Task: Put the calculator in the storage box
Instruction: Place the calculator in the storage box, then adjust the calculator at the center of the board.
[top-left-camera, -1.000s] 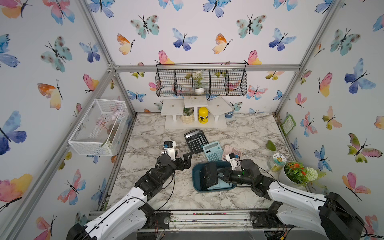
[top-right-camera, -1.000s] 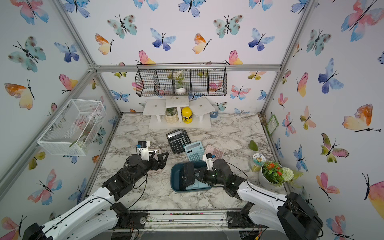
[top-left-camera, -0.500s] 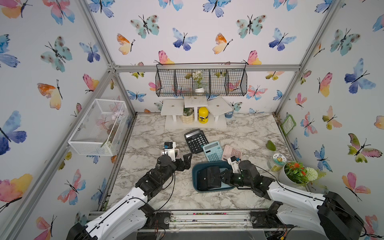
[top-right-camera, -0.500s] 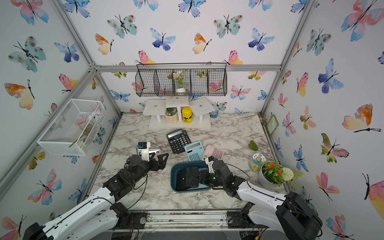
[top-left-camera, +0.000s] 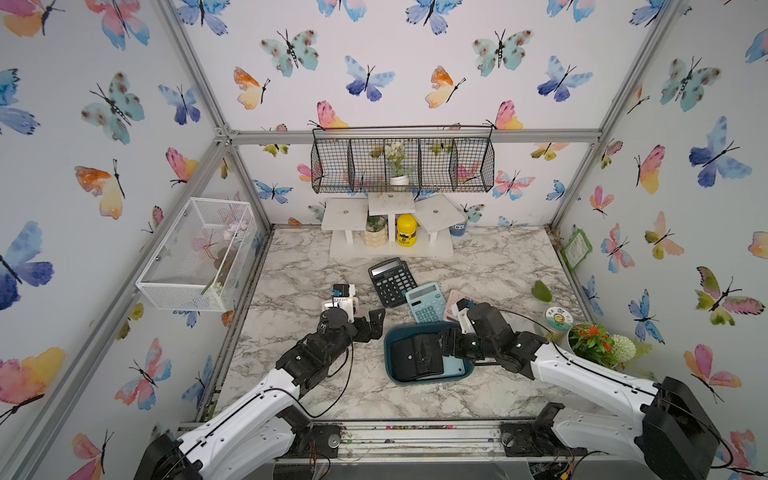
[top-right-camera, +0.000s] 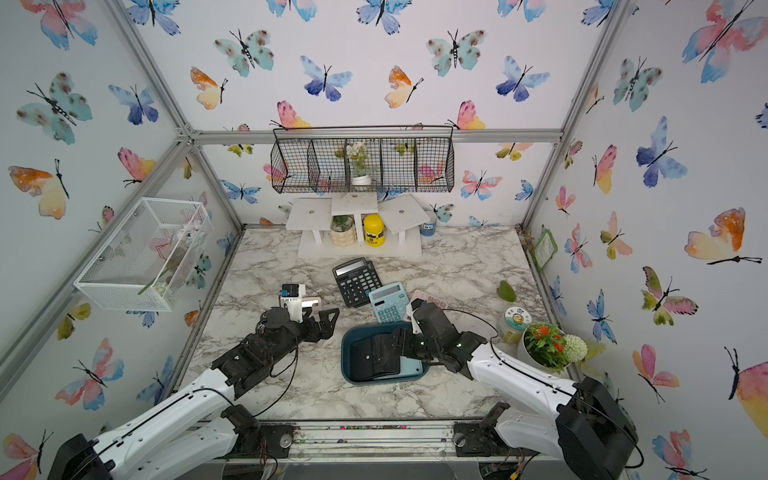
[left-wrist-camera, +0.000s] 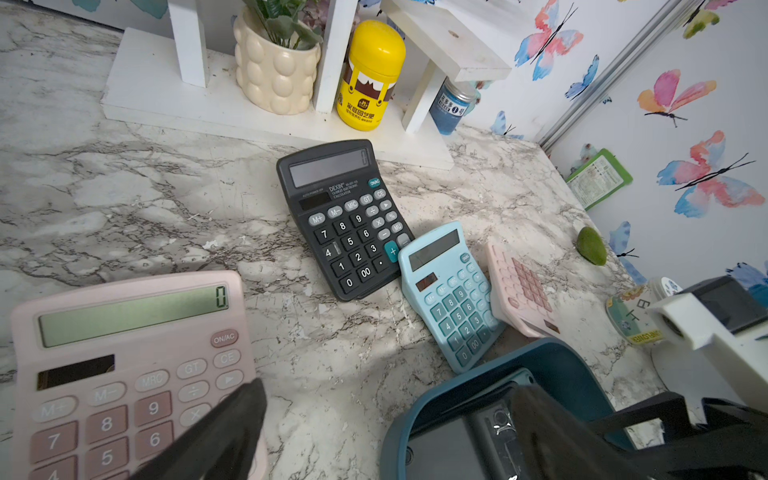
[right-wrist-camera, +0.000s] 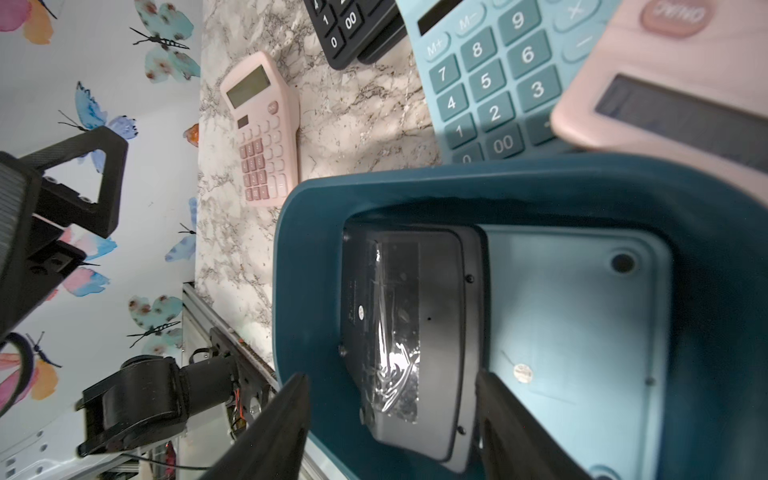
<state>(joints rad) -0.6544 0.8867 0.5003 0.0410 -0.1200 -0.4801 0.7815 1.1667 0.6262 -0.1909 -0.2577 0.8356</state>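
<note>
The dark teal storage box (top-left-camera: 388, 353) (top-right-camera: 345, 353) sits at the front centre of the marble table. Inside it a black calculator (right-wrist-camera: 415, 316) (top-left-camera: 409, 361) lies face down, partly over a light blue one (right-wrist-camera: 573, 311), also face down. My right gripper (right-wrist-camera: 390, 380) (top-left-camera: 436, 347) hovers over the box, open, with a finger on each side of the black calculator and a gap between them. My left gripper (left-wrist-camera: 390, 392) (top-left-camera: 374, 322) is open left of the box, beside a pink calculator (left-wrist-camera: 124, 374).
Behind the box lie a black calculator (top-left-camera: 391, 282), a light blue one (top-left-camera: 424, 301) and a pink one (left-wrist-camera: 519, 291), close together. A white riser (top-left-camera: 390, 249) stands at the back. A flower pot (top-left-camera: 594, 345) and a round tin (top-left-camera: 559, 318) are at the right.
My right gripper has opened and let go of the black calculator, which has settled flatter into the box. The right wrist has drawn back slightly. The left arm has moved slightly.
</note>
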